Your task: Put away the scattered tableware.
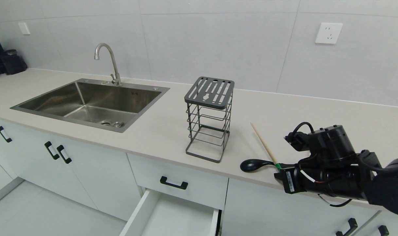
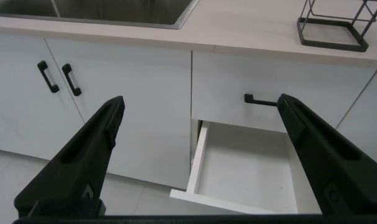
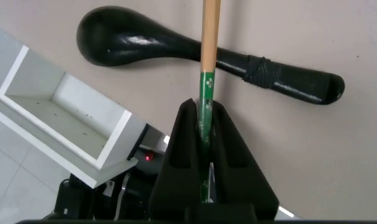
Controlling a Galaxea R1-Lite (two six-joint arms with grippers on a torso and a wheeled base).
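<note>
Fingers (image 3: 183, 142): right gripper (image 3: 204, 115) pinches the chopstick (image 1: 263, 144) at its green end; left gripper (image 2: 201, 104) gapes wide.
Chopstick: we see it pointing away from the fingers over the counter (image 1: 300, 108), seemingly across the spoon (image 1: 252, 165).
Nearer arm: right.

The head camera looks down across the pale stone desk (image 1: 284, 108). The left wrist camera sits low, facing the open white drawer (image 2: 244, 168); the right wrist camera, close above the glossy black spoon (image 3: 132, 43), shares that drawer.
</note>
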